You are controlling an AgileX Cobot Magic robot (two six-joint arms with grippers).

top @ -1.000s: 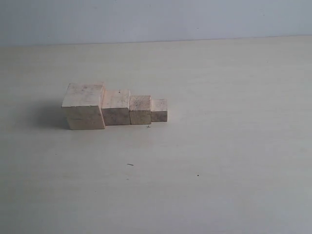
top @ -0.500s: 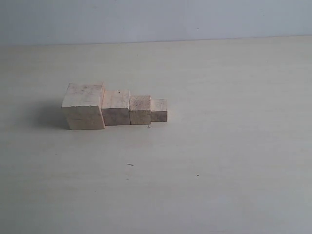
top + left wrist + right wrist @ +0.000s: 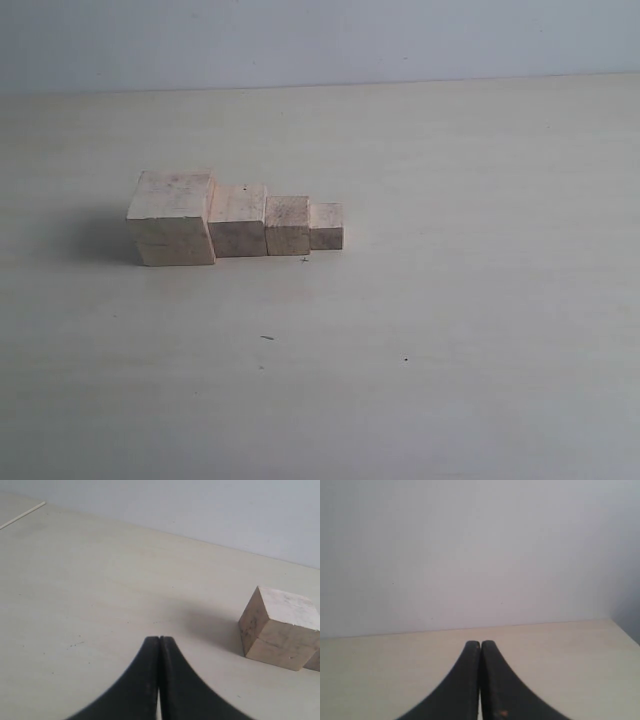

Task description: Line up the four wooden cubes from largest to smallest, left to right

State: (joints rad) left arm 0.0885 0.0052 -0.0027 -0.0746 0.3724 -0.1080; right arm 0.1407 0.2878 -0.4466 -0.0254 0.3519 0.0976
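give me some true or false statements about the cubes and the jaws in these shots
1. In the exterior view the largest cube sits at the left end of the row. True.
2. The smallest cube stands alone, far from the others. False: it sits at the right end, right beside the third cube.
3. The left jaws are shut with nothing between them. True.
4. The right jaws grip the second cube. False: they are shut on nothing, and no cube shows in the right wrist view.
5. One cube is stacked on another. False: all four stand on the table.
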